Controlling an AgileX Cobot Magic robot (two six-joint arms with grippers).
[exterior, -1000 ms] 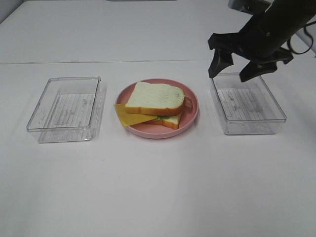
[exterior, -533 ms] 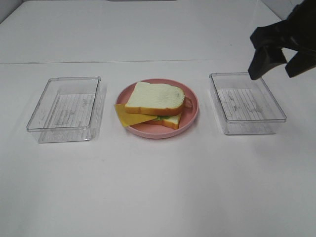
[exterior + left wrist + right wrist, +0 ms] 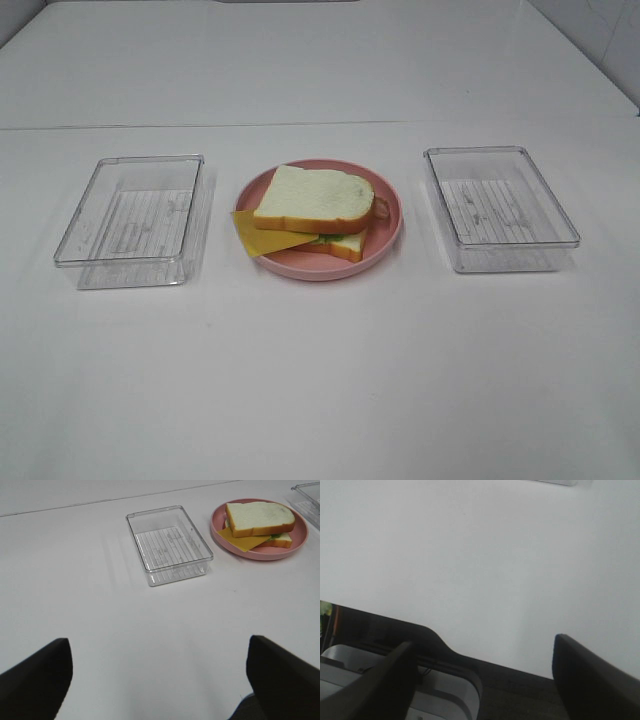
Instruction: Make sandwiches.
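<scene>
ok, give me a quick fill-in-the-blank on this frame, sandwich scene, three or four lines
1. The sandwich sits on a round ____ plate.
2. A ____ cheese square sticks out from under the top bread slice.
3. The clear trays number ____.
4. Both clear trays hold ____.

Missing words: pink; yellow; two; nothing

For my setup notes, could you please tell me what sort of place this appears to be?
Probably a lab bench for robot trials, not a kitchen: a bare white table, a toy sandwich on a pink plate, and two empty clear trays.
</scene>
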